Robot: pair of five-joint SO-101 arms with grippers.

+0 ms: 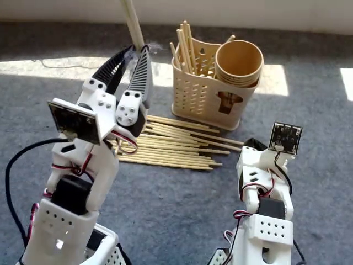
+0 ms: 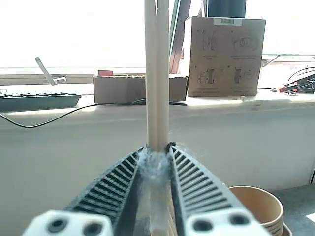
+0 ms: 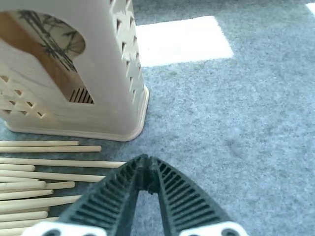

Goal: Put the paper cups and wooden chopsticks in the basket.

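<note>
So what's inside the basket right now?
In the basket there are stacked cups on one side and upright chopsticks on the other. Its wall hides their lower parts, so the number of cups can't be told.

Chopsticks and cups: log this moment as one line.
left gripper: shut on held chopsticks, upright | right gripper: shut, empty | paper cups: in basket | loose chopsticks: on carpet

1. No word, number or brand can be read in any view.
2. The cardboard box [image 2: 226, 56] on the window ledge [image 2: 275, 98] bears a white label [image 2: 227, 21] and four line drawings, with print too small to read.
3. The paper cup [image 3: 44, 49], seen through the basket [image 3: 125, 83] cutout, carries a bamboo drawing.
</note>
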